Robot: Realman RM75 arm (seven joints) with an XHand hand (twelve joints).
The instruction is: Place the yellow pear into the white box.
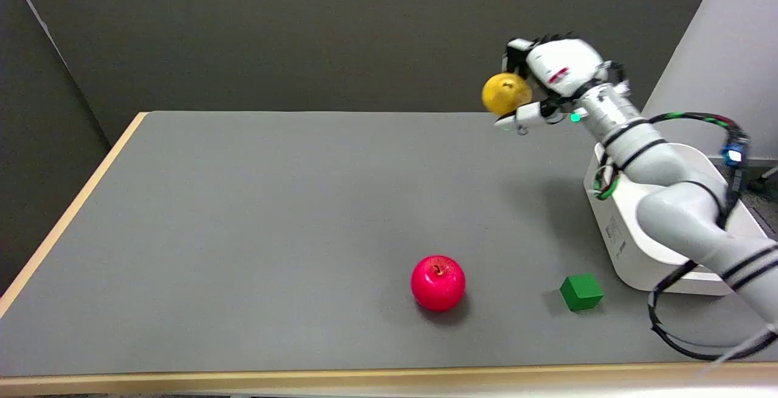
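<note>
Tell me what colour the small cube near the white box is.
Green; the cube shows clearly in the head view.

1. Your right hand (550,82) holds the pear (505,93) in the air, far right.
2. The box (632,246) sits right, nearer.
3. The cube (581,291) lies just left of the box; the apple (437,283) lies further left.

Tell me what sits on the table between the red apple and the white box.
In the head view, a small green cube sits between the round red apple and the white plastic box, nearer the box and touching neither.
</note>
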